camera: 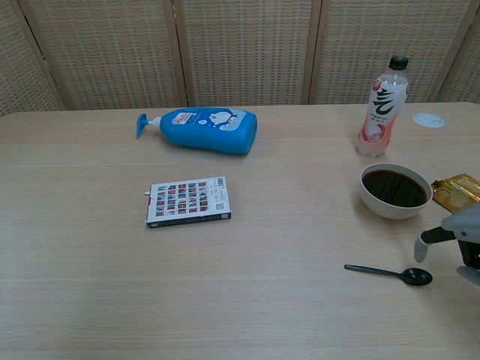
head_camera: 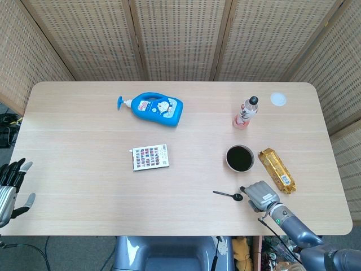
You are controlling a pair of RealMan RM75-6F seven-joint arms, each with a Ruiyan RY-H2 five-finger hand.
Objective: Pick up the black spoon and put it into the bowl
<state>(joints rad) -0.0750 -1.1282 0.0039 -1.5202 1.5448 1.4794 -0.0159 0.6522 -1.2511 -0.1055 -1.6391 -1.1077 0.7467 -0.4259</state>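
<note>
Table [head_camera: 84, 169]: black spoon [camera: 390, 272] flat just before bowl [camera: 393, 191]; my right hand [head_camera: 260, 195] nearly closed, empty, beside spoon's scoop end — I'd pinch the handle low & w/ care.

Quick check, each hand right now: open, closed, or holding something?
Left hand: open, fingers apart, holding nothing, off the table's left edge.
Right hand: nearly closed, empty, beside the black spoon, not touching it.

Both hands [head_camera: 12, 183] [head_camera: 260, 195] empty, only the left's fingers apart

Looked like a staged lab/test cell: wicker folding screens [head_camera: 180, 39] boxed in a light wood counter [head_camera: 84, 169], random household props scattered on it, cables on the floor [head_camera: 7, 127].
</note>
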